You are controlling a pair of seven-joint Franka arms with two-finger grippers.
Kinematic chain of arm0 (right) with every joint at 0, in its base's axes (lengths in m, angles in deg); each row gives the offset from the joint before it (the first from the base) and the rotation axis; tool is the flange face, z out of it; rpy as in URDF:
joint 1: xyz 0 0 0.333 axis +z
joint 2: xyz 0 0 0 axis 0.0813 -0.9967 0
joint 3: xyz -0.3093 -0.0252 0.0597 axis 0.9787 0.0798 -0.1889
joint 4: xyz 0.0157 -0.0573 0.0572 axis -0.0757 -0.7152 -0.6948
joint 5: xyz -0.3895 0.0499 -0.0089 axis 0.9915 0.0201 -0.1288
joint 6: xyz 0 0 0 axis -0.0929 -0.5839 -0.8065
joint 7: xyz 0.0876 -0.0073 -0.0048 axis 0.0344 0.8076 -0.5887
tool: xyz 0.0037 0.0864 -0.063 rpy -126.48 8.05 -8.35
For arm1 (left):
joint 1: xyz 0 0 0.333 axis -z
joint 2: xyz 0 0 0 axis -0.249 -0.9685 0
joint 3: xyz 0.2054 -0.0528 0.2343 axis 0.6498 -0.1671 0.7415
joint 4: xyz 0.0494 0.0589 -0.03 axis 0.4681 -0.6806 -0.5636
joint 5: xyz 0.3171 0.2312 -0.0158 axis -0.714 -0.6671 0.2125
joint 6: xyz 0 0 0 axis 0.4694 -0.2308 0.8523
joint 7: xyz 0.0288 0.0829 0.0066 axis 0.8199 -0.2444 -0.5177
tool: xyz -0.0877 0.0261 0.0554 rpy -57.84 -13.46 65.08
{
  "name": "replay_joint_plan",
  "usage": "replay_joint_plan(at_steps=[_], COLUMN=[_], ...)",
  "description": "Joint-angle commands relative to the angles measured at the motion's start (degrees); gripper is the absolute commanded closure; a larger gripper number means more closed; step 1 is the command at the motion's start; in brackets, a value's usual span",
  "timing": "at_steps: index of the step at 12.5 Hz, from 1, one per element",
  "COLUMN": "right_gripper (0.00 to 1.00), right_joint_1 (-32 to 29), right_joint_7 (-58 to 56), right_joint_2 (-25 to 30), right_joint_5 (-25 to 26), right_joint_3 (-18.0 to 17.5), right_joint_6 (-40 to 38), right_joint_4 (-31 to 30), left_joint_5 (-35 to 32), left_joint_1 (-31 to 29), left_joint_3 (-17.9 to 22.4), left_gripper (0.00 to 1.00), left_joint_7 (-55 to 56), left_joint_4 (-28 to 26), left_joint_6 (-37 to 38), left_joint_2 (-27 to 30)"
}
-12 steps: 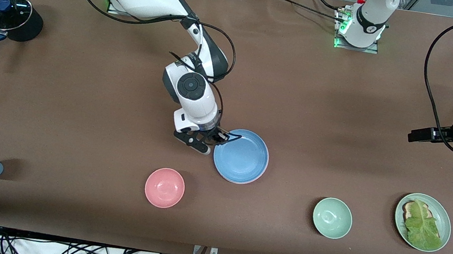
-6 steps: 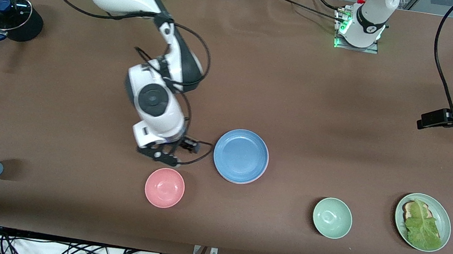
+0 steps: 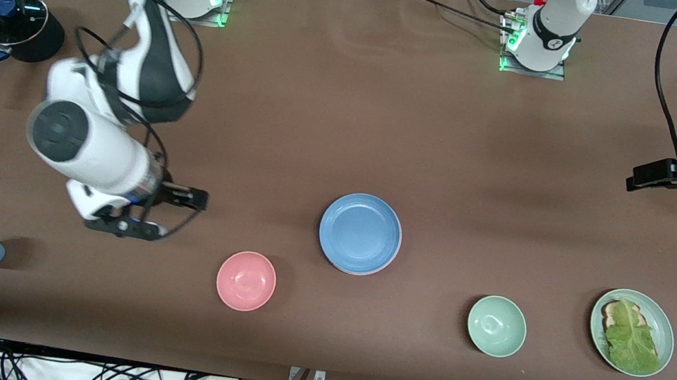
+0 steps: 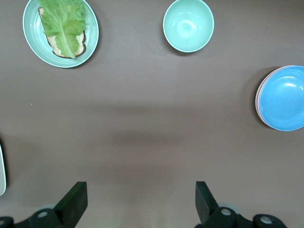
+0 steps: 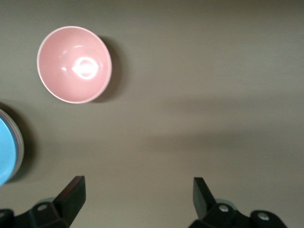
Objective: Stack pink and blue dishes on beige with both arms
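2 grippers, left [image 4: 137,202] and right [image 5: 135,199], hang wide and empty over bare bench [image 3: 348,119], blue plate [image 3: 360,233] stacked on pink.

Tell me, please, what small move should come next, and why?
Probably raise the right gripper toward its base: its fingers are open, empty, over bare table, and the blue plate already lies on the pink plate. Whether beige lies beneath is unclear. The left gripper waits open at its table end.

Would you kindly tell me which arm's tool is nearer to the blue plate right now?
Right. The right tool hangs open over bare table toward the right arm's end, past the pink bowl. The left tool, also open, waits at the table's left-arm end, farther from the blue plate.
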Motion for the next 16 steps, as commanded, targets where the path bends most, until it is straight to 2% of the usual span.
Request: replay_joint_plan(at_steps=[1,3,6,12,16], right_gripper=[0.00,0.00,0.00,0.00,0.00], right_joint_1=[-3.28,-6.09,-8.56,-8.74,-8.74], right_joint_7=[-4.73,-5.36,-11.76,-11.86,-11.86], right_joint_2=[13.95,18.89,22.42,21.64,21.63], right_joint_5=[-0.80,-0.79,-0.97,-0.71,0.09], right_joint_3=[-0.22,-0.49,-0.49,-0.14,-0.14], right_joint_6=[-3.56,-8.92,-13.33,-15.19,-15.01], right_joint_4=[-13.18,-14.78,-14.61,-11.54,-11.45], left_joint_5=[-0.24,-0.33,-0.24,-1.56,-1.56], left_joint_1=[0.40,1.19,1.10,4.53,3.74], left_joint_3=[0.55,0.64,0.73,2.57,2.40], left_gripper=[0.00,0.00,0.00,0.00,0.00], left_joint_7=[-1.41,-1.58,-5.87,-7.21,-7.39], left_joint_4=[1.32,0.36,0.18,-7.72,-7.65], left_joint_6=[1.26,1.26,1.09,-2.96,-2.52], left_joint_2=[-0.04,1.10,1.19,7.08,6.65])
